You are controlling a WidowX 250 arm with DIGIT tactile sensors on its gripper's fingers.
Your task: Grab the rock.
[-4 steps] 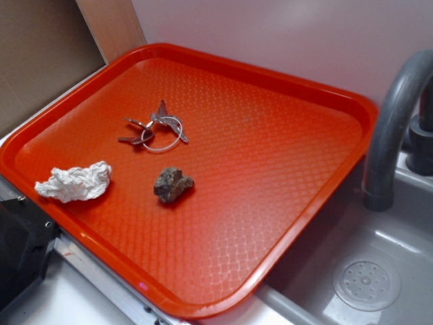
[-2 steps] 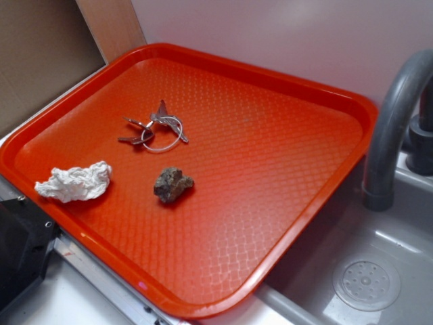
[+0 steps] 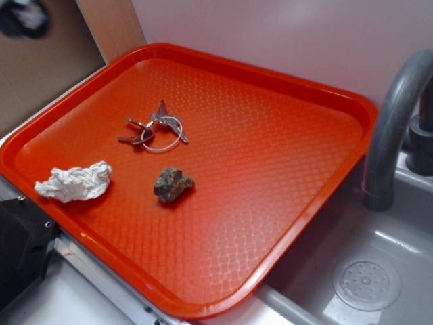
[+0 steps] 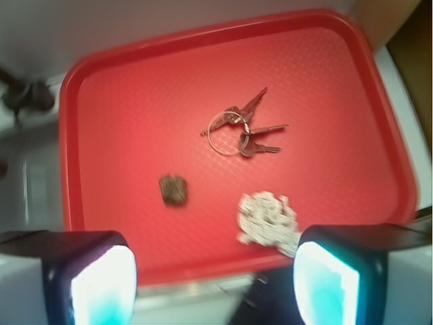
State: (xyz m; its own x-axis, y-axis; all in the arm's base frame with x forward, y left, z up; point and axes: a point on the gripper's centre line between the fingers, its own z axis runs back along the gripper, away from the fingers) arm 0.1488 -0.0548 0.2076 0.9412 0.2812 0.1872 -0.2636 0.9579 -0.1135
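The rock (image 3: 172, 184) (image 4: 174, 190), a small lumpy dark grey-brown stone, lies on the red tray (image 3: 284, 203) (image 4: 135, 88) near its front middle. My gripper (image 4: 215, 277) hangs high above the tray's near edge, open, with nothing between its fingers (image 4: 101, 284). The rock is well ahead of the left finger in the wrist view. In the exterior view only a dark blurred part of the arm (image 3: 24, 17) shows at the top left corner.
A crumpled white tissue wad (image 3: 74, 181) (image 4: 267, 217) lies left of the rock in the exterior view. A metal key ring with keys (image 3: 155, 128) (image 4: 240, 128) lies behind it. A grey sink (image 3: 365, 277) and faucet (image 3: 396, 122) stand to the right.
A dark blurred part of the arm has come into the exterior view's top left corner. The rock, tissue and keys have not moved.
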